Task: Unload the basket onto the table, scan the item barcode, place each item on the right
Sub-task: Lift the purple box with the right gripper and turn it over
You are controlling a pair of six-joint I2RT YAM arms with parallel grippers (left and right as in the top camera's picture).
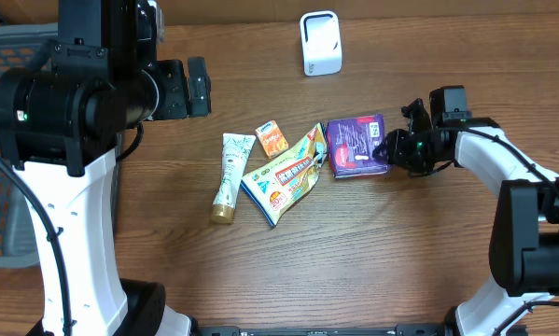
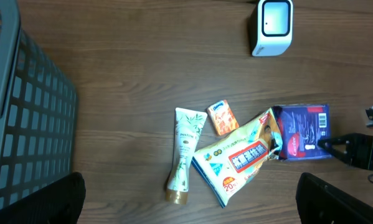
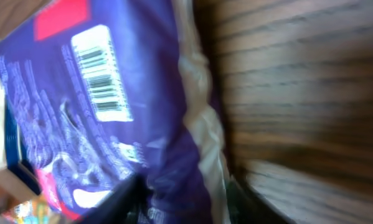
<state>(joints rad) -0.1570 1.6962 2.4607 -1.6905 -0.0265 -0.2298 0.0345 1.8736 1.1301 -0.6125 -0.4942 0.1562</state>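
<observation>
A purple packet (image 1: 356, 145) lies flat on the wooden table, barcode (image 3: 102, 84) facing up. My right gripper (image 1: 388, 149) is low at the packet's right edge. In the right wrist view its dark fingers are at both sides of that crumpled purple edge (image 3: 192, 155), closing on it; the picture is blurred. The white scanner (image 1: 320, 42) stands at the back of the table, apart from the packet. My left gripper (image 2: 191, 202) hangs high over the table's left part, wide open with nothing between its fingers.
To the left of the packet lie a yellow-and-blue snack bag (image 1: 284, 177), a small orange box (image 1: 272, 138) and a white tube with a gold cap (image 1: 230, 175). A grey mesh basket (image 2: 24, 124) stands at the left edge.
</observation>
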